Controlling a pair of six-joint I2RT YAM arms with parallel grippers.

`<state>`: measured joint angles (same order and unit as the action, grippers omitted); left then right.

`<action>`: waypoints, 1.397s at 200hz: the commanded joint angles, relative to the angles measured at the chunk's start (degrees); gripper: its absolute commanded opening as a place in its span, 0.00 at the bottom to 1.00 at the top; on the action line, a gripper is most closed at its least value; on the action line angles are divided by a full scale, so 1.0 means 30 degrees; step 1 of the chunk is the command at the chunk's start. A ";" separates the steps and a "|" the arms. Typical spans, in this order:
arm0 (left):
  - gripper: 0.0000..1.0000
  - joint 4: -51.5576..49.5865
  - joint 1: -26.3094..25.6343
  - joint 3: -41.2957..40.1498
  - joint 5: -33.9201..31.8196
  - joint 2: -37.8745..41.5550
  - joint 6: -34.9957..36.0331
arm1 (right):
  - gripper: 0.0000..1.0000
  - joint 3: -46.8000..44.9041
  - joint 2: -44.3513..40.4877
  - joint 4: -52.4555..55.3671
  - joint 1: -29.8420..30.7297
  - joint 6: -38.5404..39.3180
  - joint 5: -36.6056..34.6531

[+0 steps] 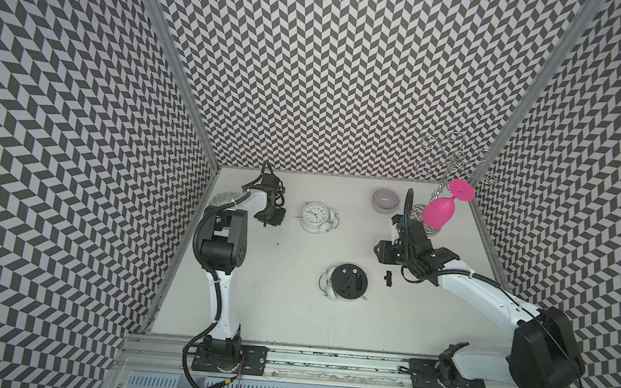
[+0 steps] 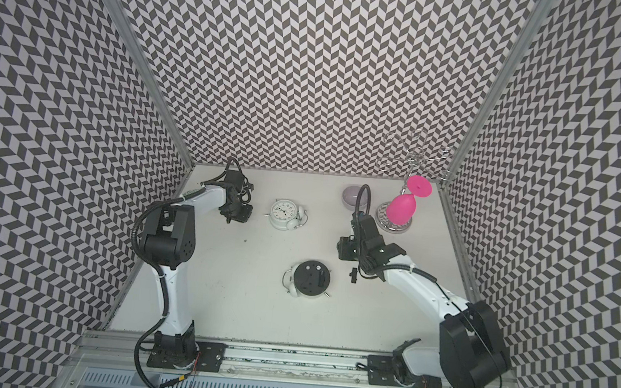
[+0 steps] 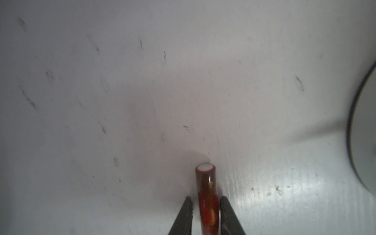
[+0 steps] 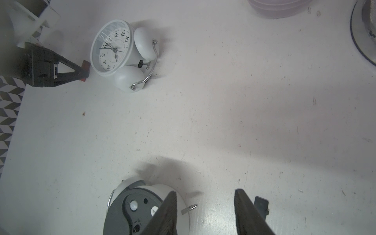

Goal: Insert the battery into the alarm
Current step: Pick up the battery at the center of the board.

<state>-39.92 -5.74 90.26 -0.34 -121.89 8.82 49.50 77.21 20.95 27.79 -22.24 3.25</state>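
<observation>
The battery (image 3: 207, 189) is seen btwn the tips of the L gripper (image 3: 205, 197), at the far-left part of the table (image 1: 277, 306), just beside the face-up white clock (image 4: 114, 48) and well apart from the face-down alarm (image 1: 347, 283); the jaws are drawn in close on both sides, one finger (image 3: 226, 211) apparently touching and a thin gap left at the other, so whether it is clamped cannot be told; the R gripper (image 4: 205, 191) is held spread and empty near the alarm and the loose black cover (image 1: 388, 278). The step in hand is judged to be the grasp; it is done well if the closing is finished before any lift, w/ both pads seated squarely on the round body, since a cylinder pinched off-centre is apt to roll or pivot; the white clock should not be nudged. The long axis is seen running up btwn the fingers in the L wrist view, a flat silvery end cap turned toward that camera, the other end out of frame; in the R wrist view red shows above and below the fingertip, so the axis is judged to cross the fingers, steeply tilted or near upright, exact tilt not readable; for insertion it would need laying level, in line w/ the alarm's slot, polarity checked.
</observation>
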 commanded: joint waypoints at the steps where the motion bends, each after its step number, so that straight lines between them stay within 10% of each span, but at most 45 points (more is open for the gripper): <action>1: 0.16 -0.0406 0.0104 -0.0137 0.0267 -0.0286 -0.0623 | 0.46 0.0340 -0.0004 -0.0801 -0.0158 0.0177 0.0176; 129: 0.09 0.8081 -0.0851 -0.7643 1.1986 0.8512 -0.8787 | 0.45 -0.1176 -0.2122 -0.4181 -0.0415 -0.1405 0.5524; 195: 0.07 0.7975 -0.6845 -0.9018 1.2311 0.9458 -1.8008 | 0.44 -0.1660 -0.3060 -0.3514 -0.0561 -0.1420 0.4850; 279: 0.00 0.0457 -1.1738 -0.4686 0.9868 0.7262 -1.8591 | 0.44 -0.3070 -0.3902 -0.2823 -0.0893 -0.0506 0.4865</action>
<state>-31.18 -39.07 74.81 31.62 -99.13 -43.72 41.47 67.40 13.45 25.45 -25.39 17.56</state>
